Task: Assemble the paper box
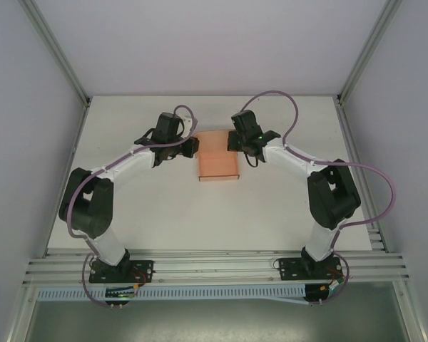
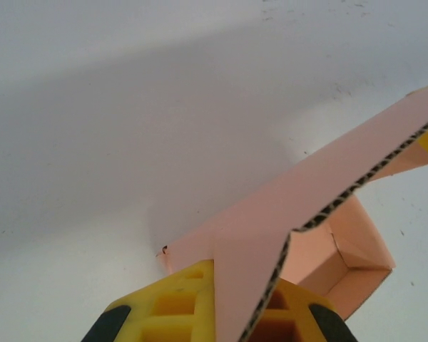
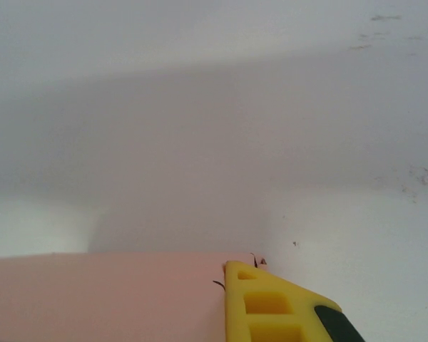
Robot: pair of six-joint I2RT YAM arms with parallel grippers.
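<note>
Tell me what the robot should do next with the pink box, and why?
Probably the left gripper should fold the raised flap it pinches over the paper box, whose inside is open beside it, while the right gripper steadies the other side.

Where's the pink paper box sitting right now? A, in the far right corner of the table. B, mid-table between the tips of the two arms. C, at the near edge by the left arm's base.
B: in the top view the paper box lies mid-table between both arms' tips, and the left fingers straddle one of its flaps.
</note>
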